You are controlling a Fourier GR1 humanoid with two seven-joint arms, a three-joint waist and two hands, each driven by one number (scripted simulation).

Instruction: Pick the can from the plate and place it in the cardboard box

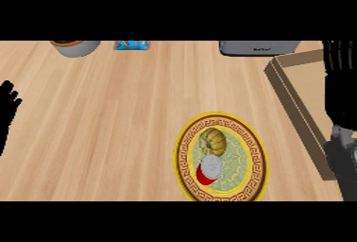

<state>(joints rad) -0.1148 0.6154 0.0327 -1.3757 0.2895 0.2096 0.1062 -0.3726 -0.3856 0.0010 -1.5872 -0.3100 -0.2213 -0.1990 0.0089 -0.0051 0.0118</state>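
Observation:
A red can [208,172] with a silver top lies on a yellow-rimmed patterned plate [182,156] in the lower middle of the counter. A small yellow-green pumpkin [214,140] sits on the same plate, just behind the can. The cardboard box [284,86] stands to the right of the plate and runs off the right edge. My right hand [340,85] hangs over the box with straight fingers pointing away from me, well apart from the can, its grey forearm below it. My left hand [7,111] rests open at the left edge, fingers up.
Along the far edge stand a grey plant pot [75,47], a blue packet [132,45] and a grey appliance [259,48]. Bare wooden counter [105,127] lies between my left hand and the plate.

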